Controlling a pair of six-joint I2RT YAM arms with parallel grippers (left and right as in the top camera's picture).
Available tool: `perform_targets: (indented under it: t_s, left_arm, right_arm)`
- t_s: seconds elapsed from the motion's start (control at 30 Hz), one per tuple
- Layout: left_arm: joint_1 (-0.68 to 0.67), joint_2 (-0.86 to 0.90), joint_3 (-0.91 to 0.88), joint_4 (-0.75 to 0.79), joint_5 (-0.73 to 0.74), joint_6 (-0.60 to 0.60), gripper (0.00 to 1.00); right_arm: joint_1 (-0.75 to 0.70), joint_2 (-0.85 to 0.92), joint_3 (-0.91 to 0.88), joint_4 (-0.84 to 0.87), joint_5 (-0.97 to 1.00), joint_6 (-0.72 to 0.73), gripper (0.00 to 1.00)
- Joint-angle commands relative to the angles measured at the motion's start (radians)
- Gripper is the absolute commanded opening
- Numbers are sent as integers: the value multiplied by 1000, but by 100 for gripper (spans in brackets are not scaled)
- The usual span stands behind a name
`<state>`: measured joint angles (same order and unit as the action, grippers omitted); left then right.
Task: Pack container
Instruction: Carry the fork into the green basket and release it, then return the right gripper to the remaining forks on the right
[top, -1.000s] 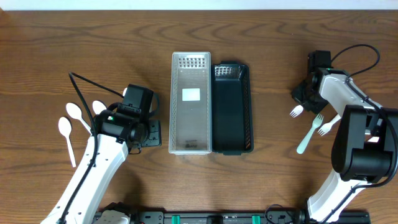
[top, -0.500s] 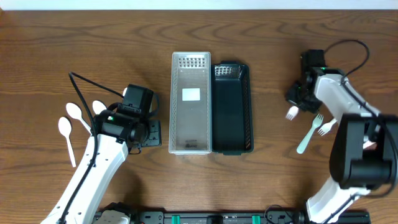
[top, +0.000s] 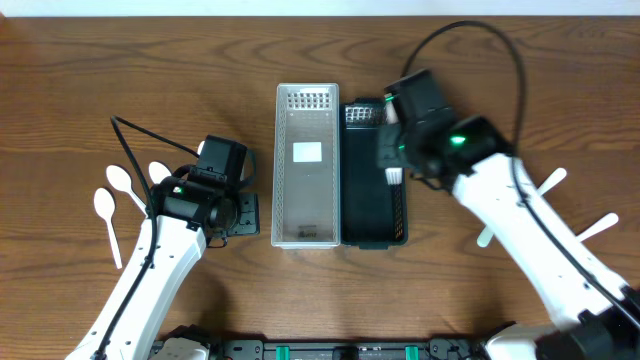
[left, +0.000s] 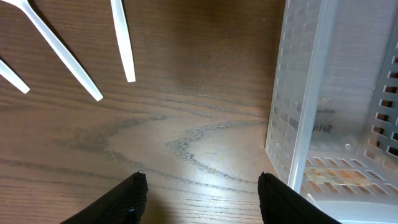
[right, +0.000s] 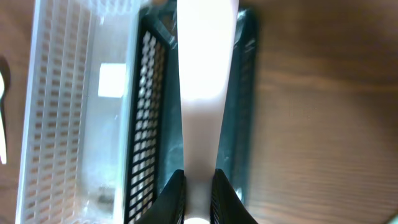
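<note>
My right gripper (top: 392, 150) is shut on a white plastic fork (top: 393, 176) and holds it over the right side of the black basket (top: 372, 242). In the right wrist view the fork's handle (right: 200, 93) runs up from between the jaws (right: 199, 182), above the black basket (right: 146, 124). The clear white basket (top: 277, 180) stands touching the black one on its left. My left gripper (top: 245, 213) is open and empty just left of the white basket; in the left wrist view its jaws (left: 201, 186) hover over bare wood beside the basket wall (left: 311, 106).
White spoons (top: 108, 208) lie at the far left; their handles (left: 121, 37) show in the left wrist view. More forks (top: 551, 180) lie at the right of the table. A black cable (top: 135, 140) crosses near the spoons.
My right arm has swung left from the fork pile at the far right to above the black basket, carrying a fork. The left arm has not moved.
</note>
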<state>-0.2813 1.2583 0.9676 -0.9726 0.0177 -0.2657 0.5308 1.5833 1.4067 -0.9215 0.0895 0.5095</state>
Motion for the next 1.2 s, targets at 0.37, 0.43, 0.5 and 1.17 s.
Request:
perform_targets:
  t_s: [0.37,0.43,0.5,1.17]
  left_arm:
    - [5,-11,23,-6,-15,-2,60]
    - [5,-11,23,-5,-15,-2,60]
    - [5,-11,23,-6,-15,-2,60]
    - [5,-11,23,-6,-15,2,60]
  right_arm:
    - [41,291,-13,16,-8,72,28]
    - [38,280,-10,24,-9,69,33]
    - [34,261,2,22,-8,51,36]
    - [-632,-72,51,-253,15,-39,65]
